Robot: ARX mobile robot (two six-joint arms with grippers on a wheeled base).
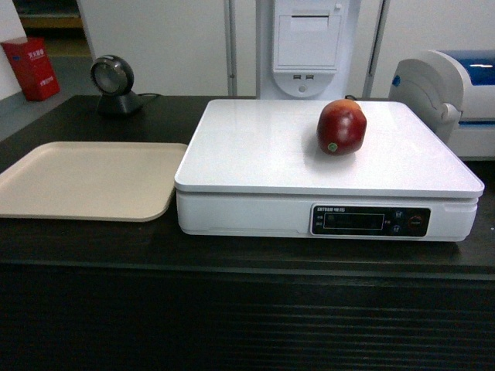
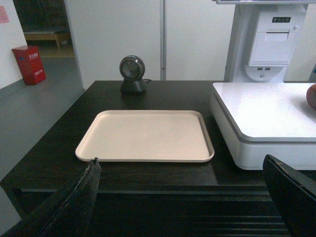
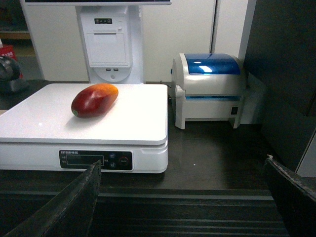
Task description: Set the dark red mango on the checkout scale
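Observation:
The dark red mango (image 1: 341, 127) lies on the platform of the white scale (image 1: 255, 147), toward its back right, with nothing holding it. In the right wrist view the mango (image 3: 94, 100) rests on the scale (image 3: 128, 123), its orange end facing away. The scale stands on the black checkout (image 1: 247, 263). My left gripper (image 2: 180, 170) hangs open in front of the counter's ribbed panel, empty. Equally open and empty, the right gripper (image 3: 182, 170) sits before the counter to the right of the scale's display. Neither gripper shows in the head view.
A flat beige tray (image 1: 85, 179) lies left of the scale. A round black scanner (image 1: 113, 83) stands at the back left. A white-and-blue machine (image 3: 210, 89) sits right of the scale. A white printer kiosk (image 1: 308, 46) rises behind. A red box (image 1: 31, 68) is on the floor.

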